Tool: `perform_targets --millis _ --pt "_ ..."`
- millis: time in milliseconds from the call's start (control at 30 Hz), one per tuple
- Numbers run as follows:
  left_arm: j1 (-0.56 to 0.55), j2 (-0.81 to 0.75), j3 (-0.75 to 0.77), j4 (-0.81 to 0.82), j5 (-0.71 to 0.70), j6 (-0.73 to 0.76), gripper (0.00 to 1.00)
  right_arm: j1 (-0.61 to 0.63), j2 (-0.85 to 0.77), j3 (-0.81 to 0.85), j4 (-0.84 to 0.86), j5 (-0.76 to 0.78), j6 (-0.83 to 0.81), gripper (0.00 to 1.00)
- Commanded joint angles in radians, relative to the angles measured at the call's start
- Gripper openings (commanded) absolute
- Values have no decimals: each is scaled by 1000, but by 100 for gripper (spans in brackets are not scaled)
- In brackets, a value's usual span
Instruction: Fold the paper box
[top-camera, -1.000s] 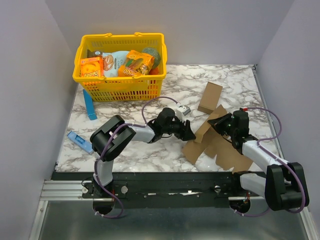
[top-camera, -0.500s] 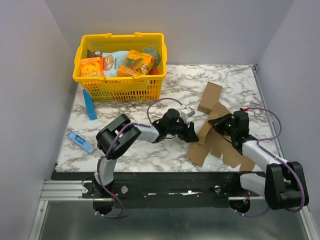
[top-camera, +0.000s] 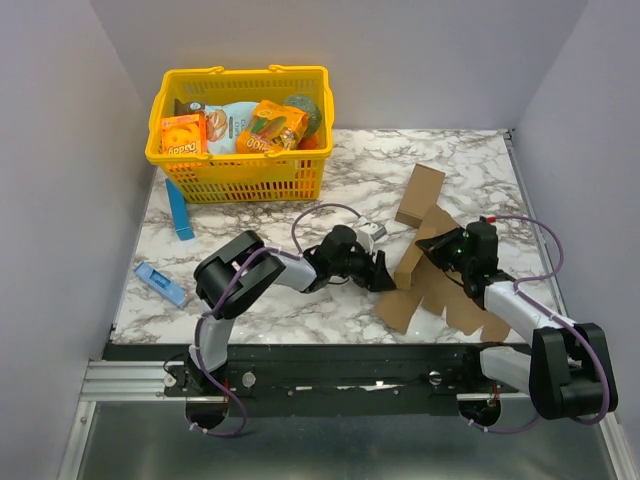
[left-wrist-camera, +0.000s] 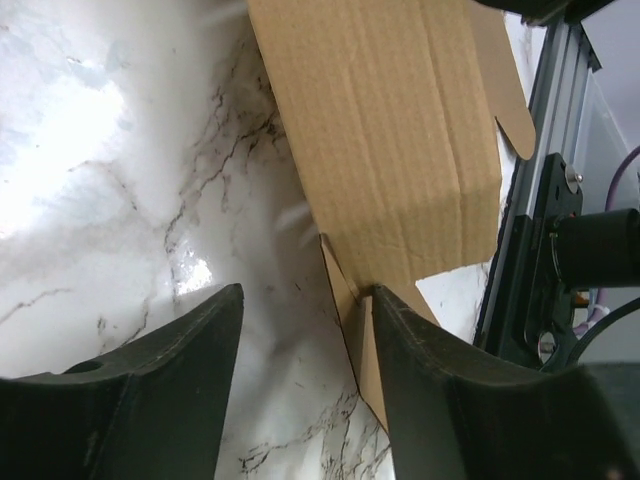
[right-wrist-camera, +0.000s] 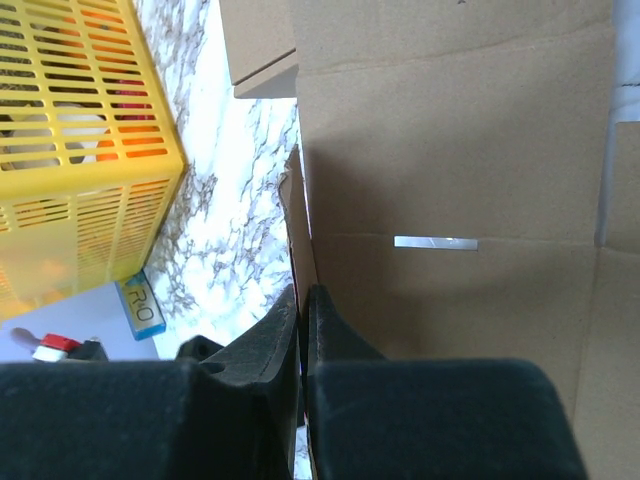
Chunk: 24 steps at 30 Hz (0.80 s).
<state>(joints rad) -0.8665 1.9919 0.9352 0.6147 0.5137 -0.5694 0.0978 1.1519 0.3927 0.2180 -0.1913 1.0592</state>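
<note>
The paper box (top-camera: 432, 292) is a brown die-cut cardboard sheet, partly raised at the right of the marble table. My right gripper (top-camera: 446, 250) is shut on an upright panel edge of the sheet (right-wrist-camera: 450, 150), which is pinched between the two closed fingers (right-wrist-camera: 303, 292). My left gripper (top-camera: 384, 271) is open at the sheet's left edge. In the left wrist view a thin flap of the sheet (left-wrist-camera: 390, 130) stands between the fingers (left-wrist-camera: 305, 295), close against the right finger.
A longer brown carton (top-camera: 420, 195) lies just behind the sheet. A yellow basket (top-camera: 240, 183) with orange snack boxes stands at the back left. Two blue boxes (top-camera: 180, 210) (top-camera: 160, 283) are at the left. The metal rail (left-wrist-camera: 530, 250) runs along the near edge.
My left gripper has lowered at the sheet's left flap, and opened slightly. The sheet's near left part has shifted right and risen. My right gripper keeps its hold.
</note>
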Motion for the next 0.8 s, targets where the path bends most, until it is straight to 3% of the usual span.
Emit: perform_targets --millis 0,267,367,400,533,600,667,767 --pt "-22 27 -18 109 43 -58 55 -3 -3 -17 40 1 16 14" --pt "-40 57 28 128 52 -83 40 -3 -9 -18 43 0 15 14" --pt "-40 61 31 149 69 -90 17 -3 -3 -15 44 -3 -8 14" --pt "-40 56 37 137 68 -80 3 -3 -1 -12 46 -7 -19 15" --pt "-14 -2 56 -28 59 -6 0 -3 9 6 61 -46 -106 25" --pt "12 -51 80 -128 60 63 0 -1 6 8 96 -86 -168 40" --pt "36 -93 112 -329 49 118 0 -3 -4 5 127 -117 -232 53" --pt "57 -119 203 -629 0 242 0 -1 -40 -14 174 -167 -312 63"
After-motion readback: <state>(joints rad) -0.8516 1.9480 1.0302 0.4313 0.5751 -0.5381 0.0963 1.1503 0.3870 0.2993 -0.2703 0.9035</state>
